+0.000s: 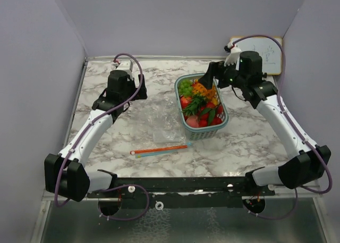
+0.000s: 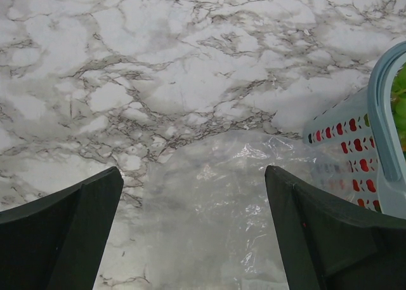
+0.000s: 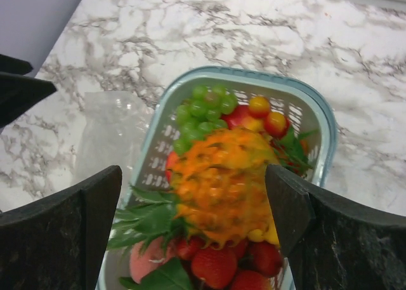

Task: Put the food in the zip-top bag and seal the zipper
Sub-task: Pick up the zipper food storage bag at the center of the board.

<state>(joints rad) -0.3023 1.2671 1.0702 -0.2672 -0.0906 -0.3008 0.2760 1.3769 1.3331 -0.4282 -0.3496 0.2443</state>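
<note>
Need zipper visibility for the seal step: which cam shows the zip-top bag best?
Top external. It shows the whole zip-top bag flat on the table left of the basket, with the orange-and-blue zipper strip at its near edge. Left wrist shows only crinkled clear film up close, no zipper. Right wrist catches just a part beside the basket.

Teal basket [image 1: 204,132], green grapes [image 1: 185,87], red strawberries [image 3: 216,265] — grey-veined white table [image 1: 255,142].
</note>
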